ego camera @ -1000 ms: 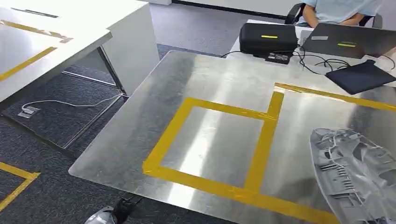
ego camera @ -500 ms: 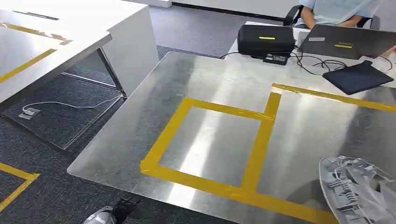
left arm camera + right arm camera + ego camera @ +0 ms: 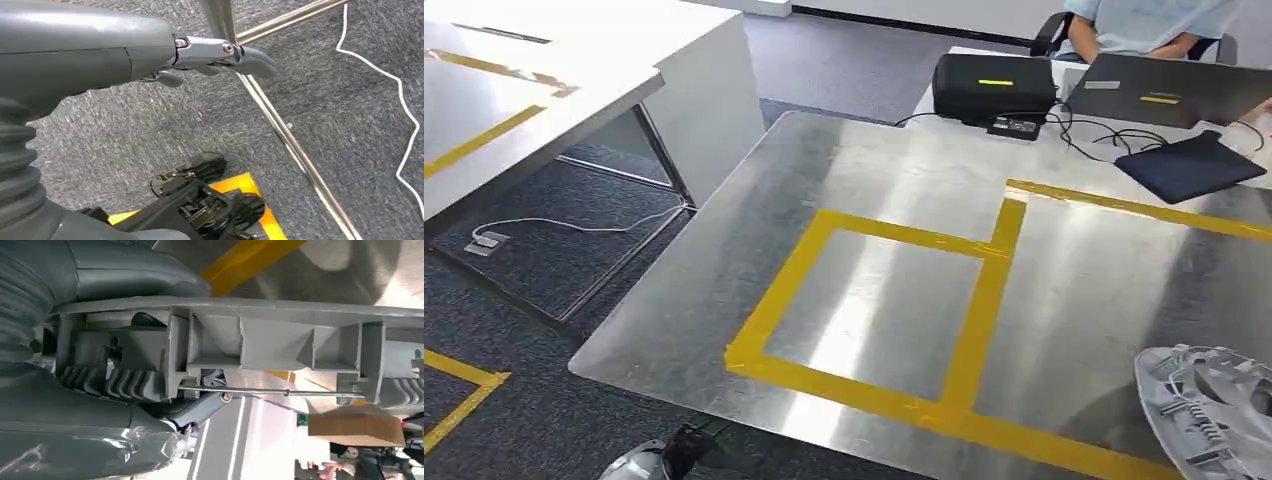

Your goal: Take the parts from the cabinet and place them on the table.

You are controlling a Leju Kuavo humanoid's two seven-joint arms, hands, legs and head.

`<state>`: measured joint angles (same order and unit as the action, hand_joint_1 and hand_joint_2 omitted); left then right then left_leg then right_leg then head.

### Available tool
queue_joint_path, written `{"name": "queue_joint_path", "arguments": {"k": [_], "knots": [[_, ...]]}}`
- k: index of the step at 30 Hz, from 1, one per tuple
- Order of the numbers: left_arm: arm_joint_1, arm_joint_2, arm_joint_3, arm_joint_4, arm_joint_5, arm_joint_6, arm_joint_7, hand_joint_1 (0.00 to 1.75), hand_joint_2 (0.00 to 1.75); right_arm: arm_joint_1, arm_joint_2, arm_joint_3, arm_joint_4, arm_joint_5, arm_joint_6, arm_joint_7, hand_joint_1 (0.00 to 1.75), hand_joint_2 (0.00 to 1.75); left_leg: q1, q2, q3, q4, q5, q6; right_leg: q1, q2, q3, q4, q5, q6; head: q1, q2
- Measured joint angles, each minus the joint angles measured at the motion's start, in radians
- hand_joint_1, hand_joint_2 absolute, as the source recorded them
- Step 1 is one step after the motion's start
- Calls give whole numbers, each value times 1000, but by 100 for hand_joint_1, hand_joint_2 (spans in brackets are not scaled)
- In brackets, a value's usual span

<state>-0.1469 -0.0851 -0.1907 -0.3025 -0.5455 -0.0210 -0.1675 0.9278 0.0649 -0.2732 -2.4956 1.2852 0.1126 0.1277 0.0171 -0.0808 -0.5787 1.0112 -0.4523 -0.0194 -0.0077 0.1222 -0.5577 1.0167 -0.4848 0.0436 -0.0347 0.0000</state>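
My right hand [image 3: 150,410] grips a grey ribbed plastic part [image 3: 1214,410] over the steel table [image 3: 894,170]; it seems stiff, light, best held by its ribs. My left hand [image 3: 220,55] hangs empty, fingers apart.

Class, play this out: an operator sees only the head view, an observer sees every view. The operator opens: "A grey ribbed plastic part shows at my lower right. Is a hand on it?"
Observer: Yes. The right wrist view shows the right hand holding the grey ribbed plastic part, thumb over its edge, fingers beneath.
Operator: Anything along its underside?
Observer: A thin metal rod runs along it.
Operator: And the left hand?
Observer: The left hand holds nothing, above dark grey carpet beside a white cable.
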Motion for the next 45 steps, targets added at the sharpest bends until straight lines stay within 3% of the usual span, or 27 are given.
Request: {"name": "queue_joint_path", "arguments": {"k": [7, 13, 16, 19, 23, 27, 35, 39, 45], "knots": [[-10, -1, -17, 0, -22, -11, 9, 0, 175, -97, 16, -107, 80, 89, 66, -145, 175, 175, 0, 0, 1, 0, 0, 0, 0, 0, 1, 0, 0, 0, 0, 0], [-14, -3, -29, 0, -40, -24, 15, 0, 175, -147, 12, -109, 157, 172, 64, -157, 175, 175, 0, 0, 1, 0, 0, 0, 0, 0, 2, 0, 0, 0, 0, 0], [-17, -5, -36, 0, -45, -29, 19, 0, 175, -163, -22, -69, 192, 178, 51, -95, 175, 175, 0, 0, 1, 0, 0, 0, 0, 0, 2, 0, 0, 0, 0, 0], [-20, -7, -43, 0, -54, -38, 26, 0, 175, -176, -108, 12, 230, 130, 24, 31, 175, 175, 0, 0, 1, 0, 0, 0, 0, 1, 2, 0, 1, 1, 0, 0], [-24, -9, -46, 0, -64, -43, 33, 0, 175, -218, -276, 179, 292, 40, -32, 249, 175, 175, 0, 0, 1, 0, 1, 1, 0, 1, 2, -1, 2, 2, 1, 0], [-26, -10, -46, 0, -86, -51, 33, 0, 175, -285, -430, 343, 343, -34, -74, 390, 175, 175, 0, 3, 2, 0, 1, 1, 0, 5, 0, -1, 5, 4, 0, 0], [-28, -12, -45, 0, -99, -57, 36, 0, 175, -392, -612, 580, 409, -76, -107, 450, 175, 175, 1, 10, 3, 0, 2, 2, 1, 10, -1, -1, 7, 3, 0, 0], [-29, -12, -45, 0, -103, -59, 39, 0, 175, -448, -672, 667, 425, -98, -122, 465, 175, 175, 1, 11, 4, 0, 2, 2, 1, 11, -1, -1, 7, 3, 0, 0], [-28, -12, -45, 0, -103, -61, 40, 0, 175, -491, -717, 732, 435, -110, -135, 470, 175, 175, 1, 11, 4, 0, 2, 2, 1, 12, -1, -1, 8, 3, 0, 0]]}}
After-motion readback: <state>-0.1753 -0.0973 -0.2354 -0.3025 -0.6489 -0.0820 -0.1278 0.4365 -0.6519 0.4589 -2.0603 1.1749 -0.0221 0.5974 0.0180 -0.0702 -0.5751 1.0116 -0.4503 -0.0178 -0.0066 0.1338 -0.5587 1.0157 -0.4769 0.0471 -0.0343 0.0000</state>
